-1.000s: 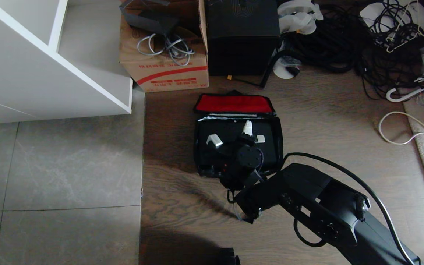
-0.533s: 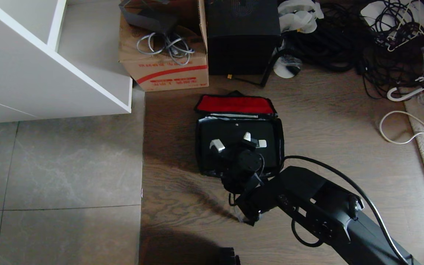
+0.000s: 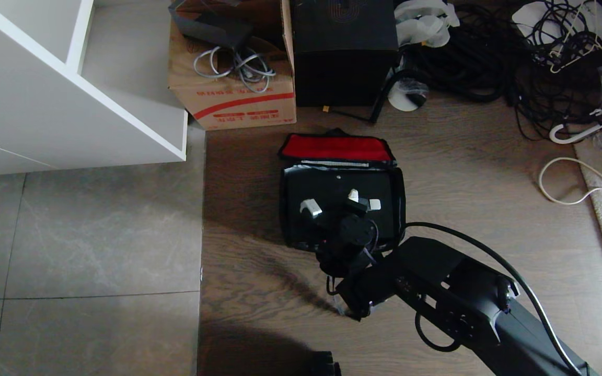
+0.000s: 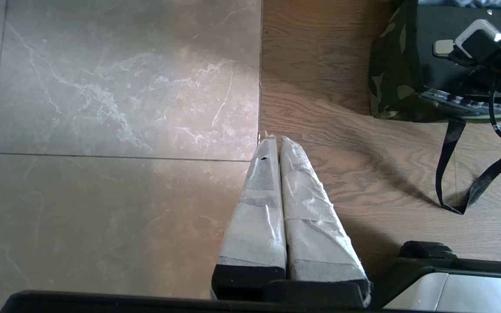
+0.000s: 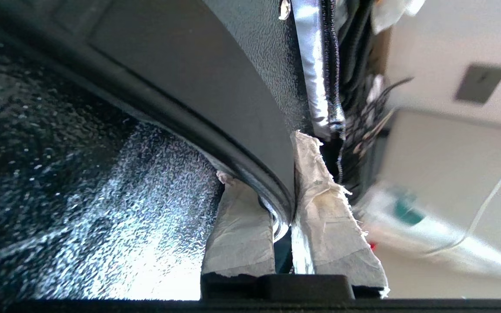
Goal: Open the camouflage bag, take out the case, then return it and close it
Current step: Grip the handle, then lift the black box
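Head view: camouflage bag (image 3: 398, 206) lies unzipped on the wood floor, lid flap with the red inner strip (image 3: 335, 148) folded away on the far side of the right pincer (image 3: 354, 199). The case (image 3: 327, 190) sits flat inside the bag, filling it almost edge to edge, directly under the pincer. Right arm reaches in from the near side; pincer tips sit over the middle of the case. Beyond the bag: a cardboard box (image 3: 238, 104) holding a coil of grey cable (image 3: 238, 65), and a taller black box (image 3: 344, 52) beside it.

Left wrist view: left pincer (image 4: 276, 182) hangs parked over the tile-and-wood seam, fingers pressed together, nothing between them. Bag's camouflage side wall and a loose black strap (image 4: 450, 169) lie well off to its side.

Right wrist view: right pincer (image 5: 285, 208) is clamped on the black carrying handle of the case (image 5: 215, 78); taped fingers (image 5: 242, 226) lie either side of the handle. Grey lining and zip edge (image 5: 320, 65) of the bag lie just beyond.

Judgement: step in hand is removing the case. The bite is narrow, so lift slowly and straight, watching for slip and for the bag wall dragging along
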`<state>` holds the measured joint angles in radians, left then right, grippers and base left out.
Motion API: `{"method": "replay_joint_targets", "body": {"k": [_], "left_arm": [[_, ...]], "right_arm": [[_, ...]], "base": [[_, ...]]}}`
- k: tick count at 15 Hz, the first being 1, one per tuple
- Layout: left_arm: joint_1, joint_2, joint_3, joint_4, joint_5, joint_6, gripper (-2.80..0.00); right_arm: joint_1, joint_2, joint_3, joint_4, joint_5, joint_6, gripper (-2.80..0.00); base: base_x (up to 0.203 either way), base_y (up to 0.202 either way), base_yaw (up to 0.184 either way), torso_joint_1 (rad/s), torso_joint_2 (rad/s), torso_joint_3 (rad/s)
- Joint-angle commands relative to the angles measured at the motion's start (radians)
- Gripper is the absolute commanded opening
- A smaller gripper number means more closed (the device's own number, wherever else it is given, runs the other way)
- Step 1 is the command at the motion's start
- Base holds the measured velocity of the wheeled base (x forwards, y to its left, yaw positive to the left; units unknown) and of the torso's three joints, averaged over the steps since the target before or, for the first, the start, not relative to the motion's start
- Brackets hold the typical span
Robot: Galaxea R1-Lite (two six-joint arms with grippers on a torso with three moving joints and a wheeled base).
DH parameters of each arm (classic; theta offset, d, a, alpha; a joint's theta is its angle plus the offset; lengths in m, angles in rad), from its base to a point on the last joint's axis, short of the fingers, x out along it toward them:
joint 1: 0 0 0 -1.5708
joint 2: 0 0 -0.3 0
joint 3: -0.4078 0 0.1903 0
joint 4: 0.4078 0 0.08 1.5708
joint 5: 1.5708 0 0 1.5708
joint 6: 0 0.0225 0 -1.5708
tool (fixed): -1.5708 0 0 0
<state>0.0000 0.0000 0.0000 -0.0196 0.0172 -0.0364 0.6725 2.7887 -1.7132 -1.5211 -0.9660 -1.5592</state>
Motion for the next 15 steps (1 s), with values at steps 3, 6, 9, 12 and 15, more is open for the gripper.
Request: {"method": "replay_joint_targets", "body": {"k": [3, 6, 9, 12, 15], "left_arm": [[0.0, 0.0, 0.009, 0.0, 0.001, 0.0, -2.8], [0.0, 0.0, 0.009, 0.0, 0.0, 0.0, -2.8], [0.0, 0.0, 0.009, 0.0, 0.0, 0.0, -2.8], [0.0, 0.0, 0.009, 0.0, 0.0, 0.0, -2.8], [0.0, 0.0, 0.009, 0.0, 0.001, 0.0, -2.8]], "right_arm": [[0.04, -0.06, 0.042, -0.009, -0.004, 0.04, -2.8], [0.048, -0.113, 0.054, -0.009, -0.002, 0.028, -2.8], [0.048, -0.148, 0.057, -0.009, -0.002, 0.026, -2.8], [0.048, -0.168, 0.061, -0.009, -0.002, 0.024, -2.8], [0.05, -0.195, 0.069, -0.009, -0.002, 0.025, -2.8]], "base": [[0.0, 0.0, 0.0, 0.0, 0.0, 0.0], [0.0, 0.0, 0.0, 0.0, 0.0, 0.0], [0.0, 0.0, 0.0, 0.0, 0.0, 0.0], [0.0, 0.0, 0.0, 0.0, 0.0, 0.0], [0.0, 0.0, 0.0, 0.0, 0.0, 0.0]]}}
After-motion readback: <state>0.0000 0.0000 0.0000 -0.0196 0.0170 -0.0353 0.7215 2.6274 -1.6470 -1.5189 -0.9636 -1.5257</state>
